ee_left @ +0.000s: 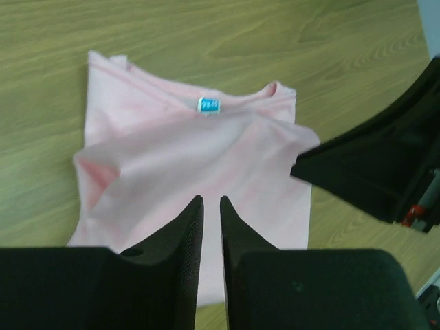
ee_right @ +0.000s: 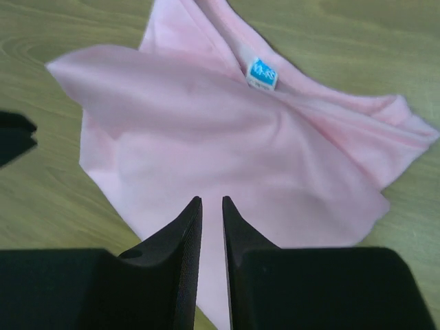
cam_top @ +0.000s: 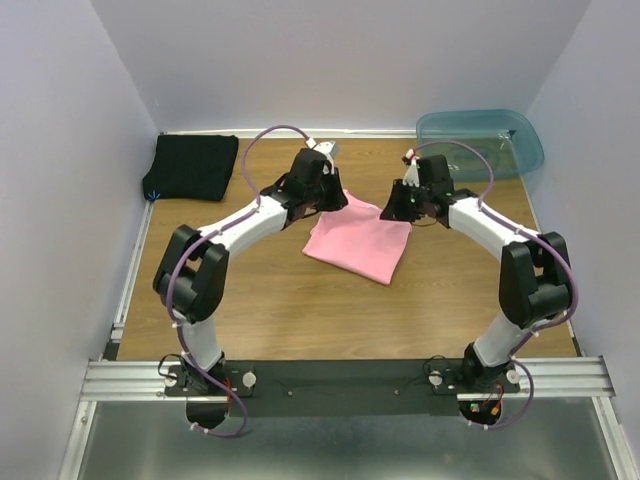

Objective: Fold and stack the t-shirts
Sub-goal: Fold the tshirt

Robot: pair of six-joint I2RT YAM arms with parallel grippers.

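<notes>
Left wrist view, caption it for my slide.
Left gripper, closed and empty, above the partly folded pink t-shirt on the wooden table, blue neck label showing.

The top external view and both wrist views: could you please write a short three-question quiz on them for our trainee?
1. True or false: the black t-shirt lies on top of the pink t-shirt.
2. Where does the blue-green bin stand? A: at the far right corner of the table. B: at the near left corner. C: on the pink t-shirt.
3. Fill the gap: the neck label of the pink t-shirt is ___ in colour.

Key: 1 false, they lie apart, with the black one at the far left. 2 A. 3 blue.
</notes>
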